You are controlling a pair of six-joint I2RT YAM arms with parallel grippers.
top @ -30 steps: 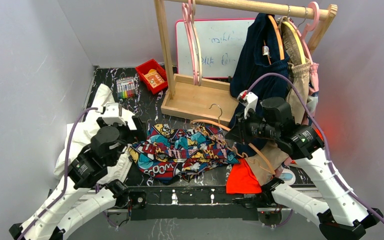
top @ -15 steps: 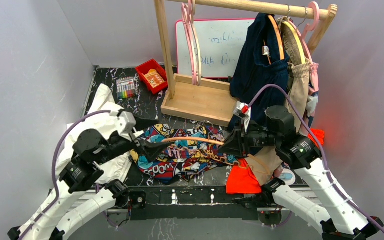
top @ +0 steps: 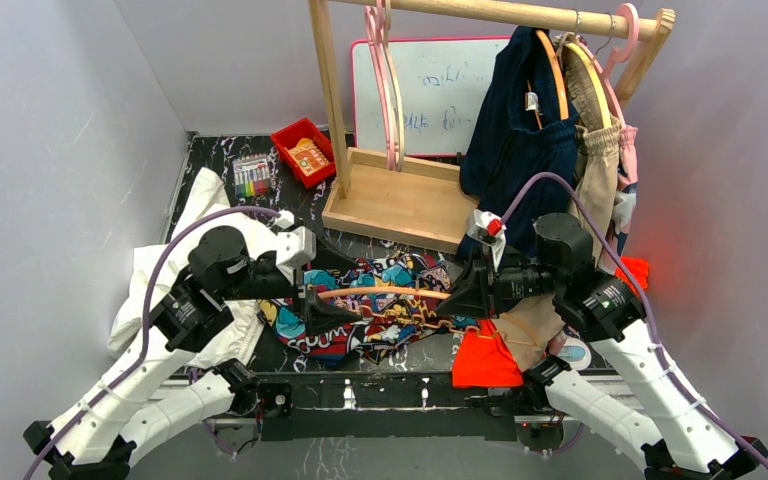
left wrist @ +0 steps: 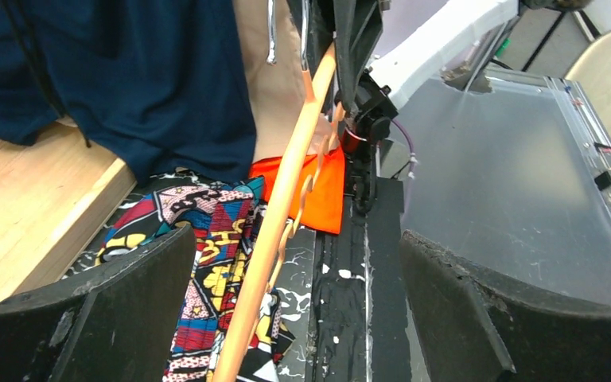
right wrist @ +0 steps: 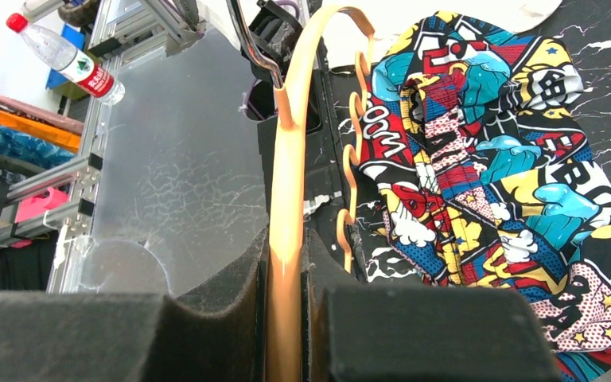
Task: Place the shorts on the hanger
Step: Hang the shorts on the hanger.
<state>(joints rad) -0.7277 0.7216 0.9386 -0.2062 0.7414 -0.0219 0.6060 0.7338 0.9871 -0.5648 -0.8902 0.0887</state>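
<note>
The comic-print shorts lie crumpled on the dark table in front of the arms, also visible as shorts and shorts. The light-orange hanger hovers level well above them. My right gripper is shut on its right end; in the right wrist view the hanger's bar is pinched in the right gripper, silver hook beyond. My left gripper is open at the hanger's left end. The hanger passes between the wide-apart jaws of the left gripper, nearer the left finger.
A wooden rack base stands behind the shorts, with a navy garment and pink hangers on its rail. White cloth lies at left, orange cloth at front right. A red tray and marker box sit at the back.
The left arm has swung right and forward, bringing its open jaws around the hanger's left end. The right gripper has lifted and turned the hanger level over the shorts.
</note>
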